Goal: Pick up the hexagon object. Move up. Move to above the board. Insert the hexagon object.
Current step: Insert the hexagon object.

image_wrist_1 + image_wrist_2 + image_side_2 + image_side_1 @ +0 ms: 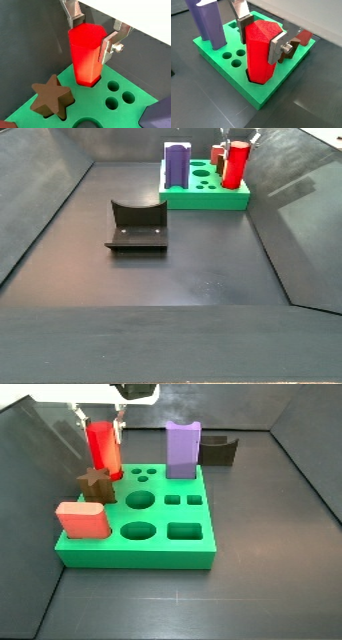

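The hexagon object (87, 55) is a tall bright red prism standing upright with its lower end in a hole at a corner of the green board (90, 98). It shows in both wrist views (261, 55) and both side views (102, 446) (237, 163). My gripper (92, 37) is shut on its upper part, one silver finger on each side (261, 37). In a side view the gripper (104, 424) comes down from above the board's far left corner (134, 554).
A purple block (182, 449) stands in the board at the back. A brown star (94, 481) and a salmon-pink block (83, 519) stand along its left side. The fixture (138, 225) stands on the dark floor away from the board (201, 198). Grey walls surround the floor.
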Controlling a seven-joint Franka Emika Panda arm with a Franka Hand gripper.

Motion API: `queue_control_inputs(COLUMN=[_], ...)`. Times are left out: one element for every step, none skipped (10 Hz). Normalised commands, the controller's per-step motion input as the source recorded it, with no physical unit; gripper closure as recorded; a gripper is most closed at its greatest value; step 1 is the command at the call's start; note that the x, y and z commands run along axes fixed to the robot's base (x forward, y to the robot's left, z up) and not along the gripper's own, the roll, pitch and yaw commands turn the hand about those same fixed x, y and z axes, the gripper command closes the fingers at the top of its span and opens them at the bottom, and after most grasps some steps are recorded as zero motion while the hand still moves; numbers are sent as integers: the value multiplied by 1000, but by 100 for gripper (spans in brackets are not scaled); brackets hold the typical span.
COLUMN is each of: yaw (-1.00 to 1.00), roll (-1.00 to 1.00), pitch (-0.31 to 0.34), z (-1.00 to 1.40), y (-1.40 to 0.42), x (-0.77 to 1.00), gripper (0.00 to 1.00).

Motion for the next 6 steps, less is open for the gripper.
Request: queue_control_inputs(yaw=[9,46,74,66,74,86], roll=[0,0,0,0,1,29], pitch=[-20,0,0,0,0,0], z=[-320,-157,-257,-343,-326,-317], y=[0,0,0,46,49,9], x=[43,0,0,0,0,0], gripper=[100,100,100,100,100,100])
